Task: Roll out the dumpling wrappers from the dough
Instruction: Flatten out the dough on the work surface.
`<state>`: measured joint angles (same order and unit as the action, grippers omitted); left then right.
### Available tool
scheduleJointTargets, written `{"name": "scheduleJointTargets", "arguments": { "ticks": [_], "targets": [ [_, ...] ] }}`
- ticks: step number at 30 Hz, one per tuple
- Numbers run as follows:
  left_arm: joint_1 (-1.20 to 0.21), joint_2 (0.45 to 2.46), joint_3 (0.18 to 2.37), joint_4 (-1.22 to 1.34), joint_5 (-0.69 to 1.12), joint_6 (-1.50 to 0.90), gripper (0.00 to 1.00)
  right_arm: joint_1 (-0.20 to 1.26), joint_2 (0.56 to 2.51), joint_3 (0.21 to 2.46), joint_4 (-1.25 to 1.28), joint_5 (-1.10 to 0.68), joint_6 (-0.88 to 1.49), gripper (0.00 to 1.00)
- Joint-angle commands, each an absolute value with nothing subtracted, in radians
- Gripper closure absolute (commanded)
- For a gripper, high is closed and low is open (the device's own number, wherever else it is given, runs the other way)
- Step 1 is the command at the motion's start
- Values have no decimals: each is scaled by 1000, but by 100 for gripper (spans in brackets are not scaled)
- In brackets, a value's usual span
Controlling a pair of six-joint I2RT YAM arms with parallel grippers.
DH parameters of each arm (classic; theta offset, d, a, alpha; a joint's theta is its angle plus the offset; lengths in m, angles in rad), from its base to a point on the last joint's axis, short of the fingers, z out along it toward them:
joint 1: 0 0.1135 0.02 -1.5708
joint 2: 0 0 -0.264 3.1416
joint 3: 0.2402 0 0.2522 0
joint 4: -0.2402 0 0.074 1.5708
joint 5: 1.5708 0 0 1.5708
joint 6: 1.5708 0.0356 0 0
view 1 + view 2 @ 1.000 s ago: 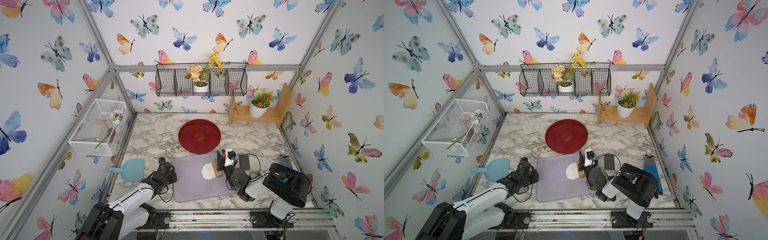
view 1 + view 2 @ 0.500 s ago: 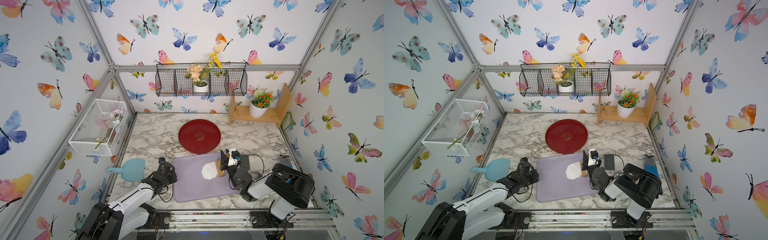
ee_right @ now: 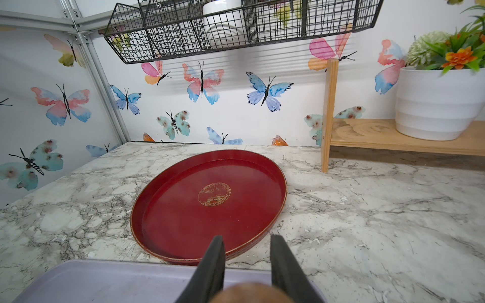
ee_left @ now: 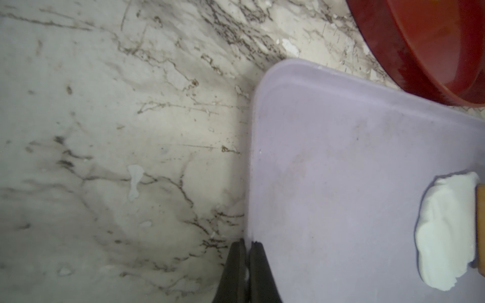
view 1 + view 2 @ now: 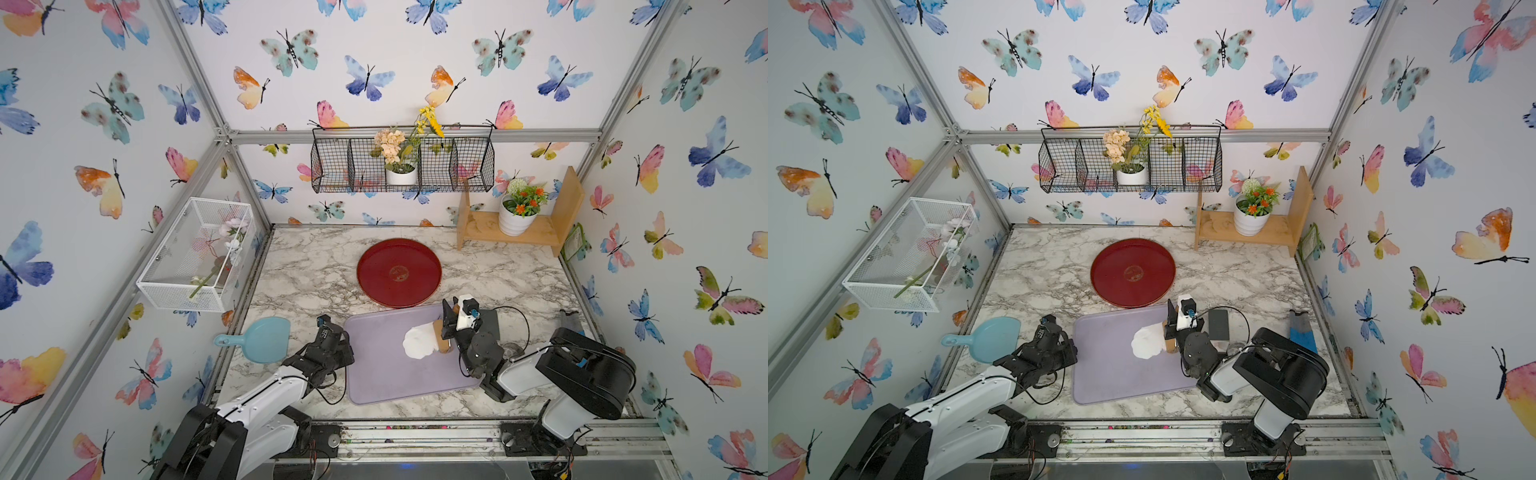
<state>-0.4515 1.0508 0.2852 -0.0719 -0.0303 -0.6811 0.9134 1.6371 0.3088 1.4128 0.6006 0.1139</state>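
Observation:
The dough (image 5: 417,343) (image 5: 1145,343) is a soft white lump on the right part of the purple mat (image 5: 382,370) (image 5: 1104,374). The wooden roller (image 5: 441,337) (image 5: 1169,344) lies against the dough's right side. My right gripper (image 5: 452,315) (image 3: 246,240) is shut on the roller (image 3: 249,293), with its fingers pointing toward the red tray (image 5: 399,253) (image 3: 170,210). At the mat's left edge (image 4: 256,162) my left gripper (image 5: 348,337) (image 4: 248,243) is shut on the rim, well left of the dough (image 4: 443,236). No dumpling wrappers are in view.
A blue scoop (image 5: 266,338) lies left of the left arm. A black block (image 5: 489,322) sits just right of the mat, and a dark blue tool (image 5: 570,326) lies by the right wall. A wooden shelf with a flowerpot (image 5: 519,232) stands at the back right.
My right gripper has shifted slightly right and back with the roller in it. The dough and the left arm have not moved.

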Motion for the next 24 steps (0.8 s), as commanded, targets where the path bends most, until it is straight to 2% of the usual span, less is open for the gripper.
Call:
{"name": "scheduleJointTargets", "arguments": {
  "ticks": [1, 8, 12, 18, 24],
  "targets": [
    [-443, 1045, 284, -57, -11, -703, 100, 896, 1644, 327, 1180, 568, 65, 97],
    [-443, 1045, 291, -60, 0, -693, 100, 896, 1573, 437, 1123, 405, 103, 98],
    [-443, 1061, 308, -69, 12, -677, 100, 896, 1532, 466, 1144, 341, 33, 98],
    [-443, 1093, 337, -78, 41, -642, 100, 891, 1491, 457, 1192, 283, -87, 98],
    [-442, 1089, 359, -109, 19, -624, 100, 879, 1457, 444, 1206, 199, -91, 98]
  ]
}}
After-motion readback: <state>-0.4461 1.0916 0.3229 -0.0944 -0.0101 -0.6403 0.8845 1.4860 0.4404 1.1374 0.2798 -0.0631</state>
